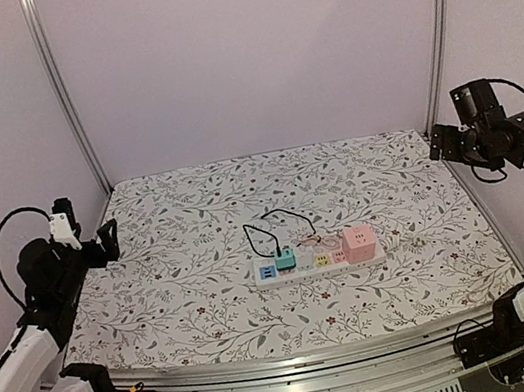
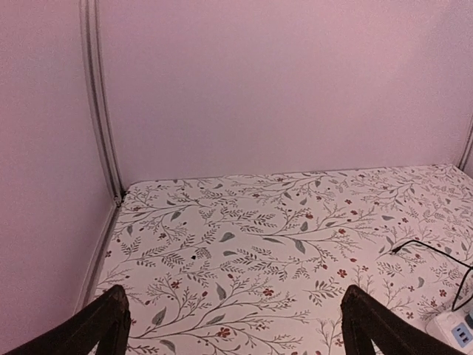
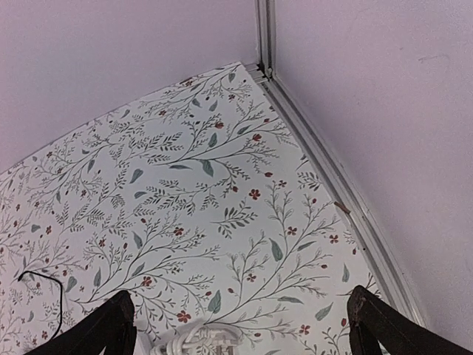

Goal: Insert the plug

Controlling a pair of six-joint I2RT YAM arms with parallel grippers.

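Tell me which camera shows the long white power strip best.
The top external view: the long white plastic power strip lies whole, a teal plug and a pink cube on it. The left wrist view catches only one end at its lower right corner. The right wrist view shows just an unclear white scrap.

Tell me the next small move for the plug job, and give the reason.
Probably bring the right gripper down over the power strip for a closer look. The teal plug appears to sit in the strip already, black cable looping behind it, but how deep is too small to tell. Both that gripper and the left gripper are open, empty, out at the sides.
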